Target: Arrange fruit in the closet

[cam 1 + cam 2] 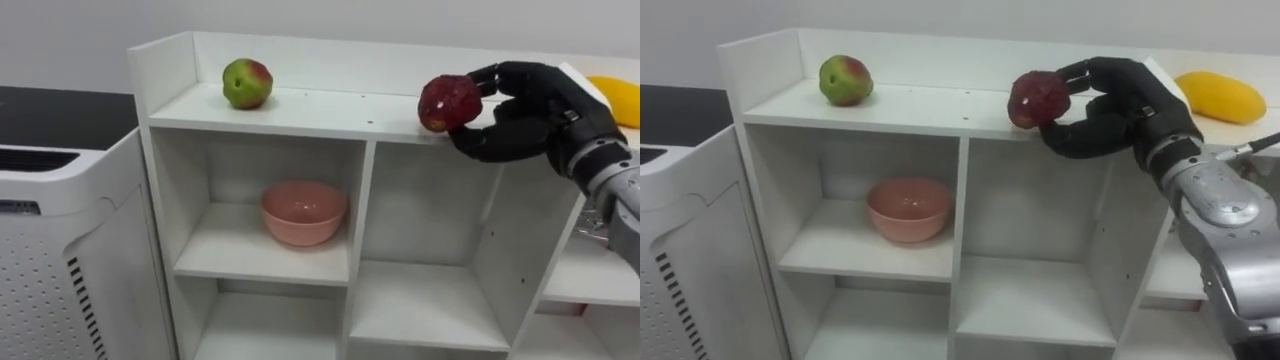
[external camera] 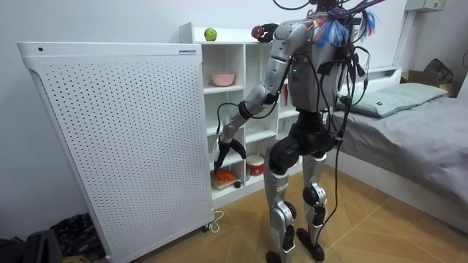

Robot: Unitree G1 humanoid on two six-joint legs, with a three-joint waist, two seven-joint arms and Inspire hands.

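White cabinet [image 1: 60,250] at eight o'clock, the closet [image 1: 365,230] beside it. Green apple [image 1: 247,83] at eleven on its top, pink bowl [image 1: 303,212] below. At one o'clock the right hand [image 1: 520,115] pinches a red fruit [image 1: 449,102] at the top's front edge; yellow fruit [image 1: 618,100] at two. Left hand [image 2: 228,150] hangs low (grip unclear).

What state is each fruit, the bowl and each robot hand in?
Red fruit: held at the closet top's front edge.
Right hand: shut on the red fruit.
Green-red apple: loose on the closet top.
Yellow fruit: lying on top, right of that hand.
Pink bowl: upright on a shelf.
Left hand: hanging low beside the closet.
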